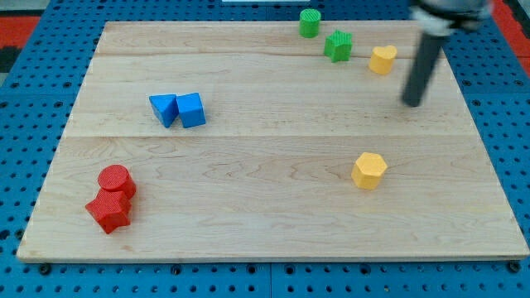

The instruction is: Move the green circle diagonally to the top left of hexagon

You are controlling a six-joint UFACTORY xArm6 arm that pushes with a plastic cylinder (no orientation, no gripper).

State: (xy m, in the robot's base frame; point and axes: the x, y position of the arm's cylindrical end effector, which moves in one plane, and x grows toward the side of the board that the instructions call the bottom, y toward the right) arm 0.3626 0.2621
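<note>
So the desk (265, 223) is a pale wooden board. Up at the view's top sit a green round block (310, 22), a green star-ish block (338, 45) and a yellow heart-like block (382, 60). A yellow hexagon block (369, 170) sits lower right. Two blue blocks (178, 110) touch mid-left; a red cylinder (116, 180) and a red star-ish block (108, 210) touch bottom left.

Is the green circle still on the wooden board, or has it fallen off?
On the board. The green circle stands at the wooden board's top edge, beside the green star. My tip isn't touching it.
</note>
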